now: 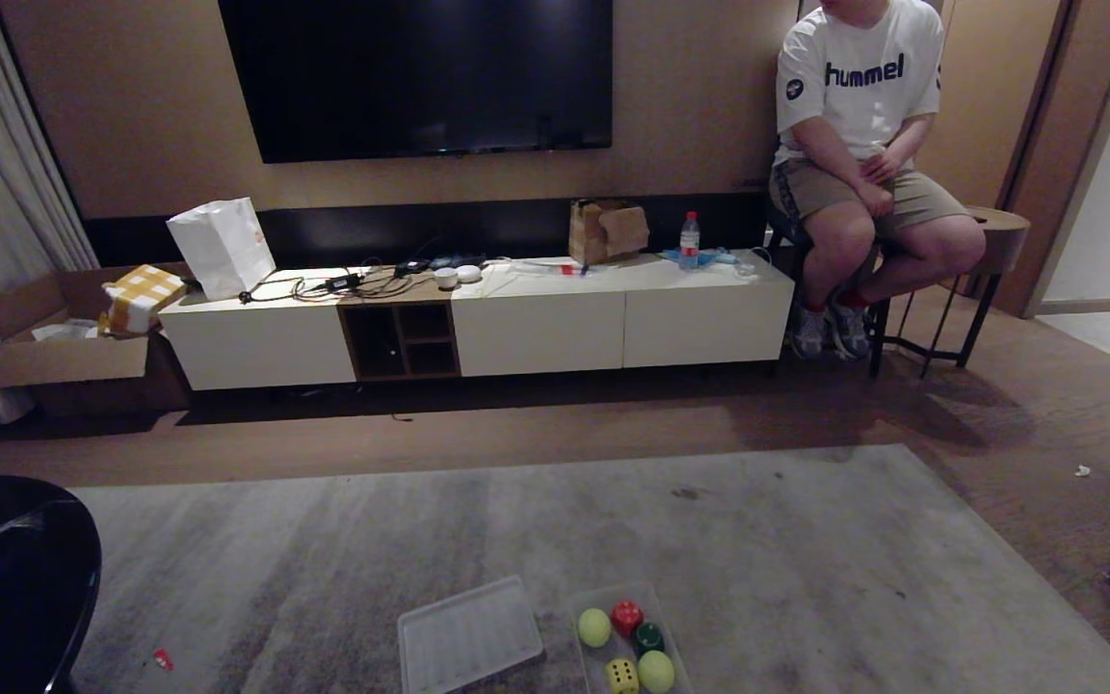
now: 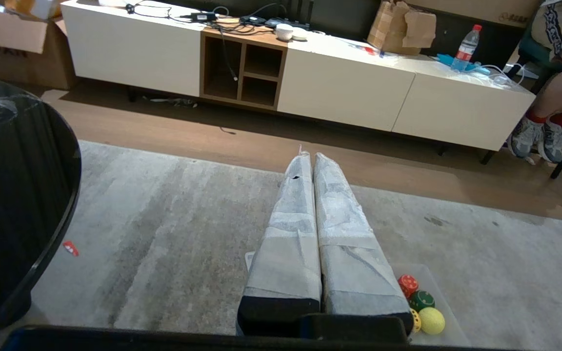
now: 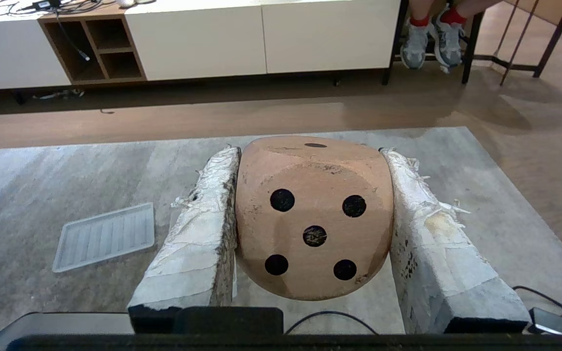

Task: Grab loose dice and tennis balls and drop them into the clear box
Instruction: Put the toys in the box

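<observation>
**Beige die clamped in my right gripper, above the rug**

While my head camera looks down across a grey rug (image 1: 613, 520), neither of my arms shows in it. At the near edge of the rug sits the clear box (image 1: 582, 605), holding two yellow-green tennis balls (image 1: 594, 627), a red die (image 1: 626, 617), a yellow die (image 1: 621, 677) and a dark green die (image 1: 649, 636). Its lid (image 1: 467, 634) lies flat just beside it, to my left. Beyond the rug stands a long white TV cabinet (image 1: 536, 328), and a person (image 1: 863, 164) sits on a stool at its right end.

From my left wrist, my left gripper (image 2: 310, 158) has its two padded fingers pressed together, with nothing between them. It hangs above the rug, and the clear box with its balls and dice shows past the fingers.

From my right wrist, my right gripper (image 3: 310, 153) stands about half open, its fingers clamped on both sides of the beige die (image 3: 312, 219), whose five dark dots face the camera. The die is off the rug, and the lid lies on the rug off to one side.
</observation>
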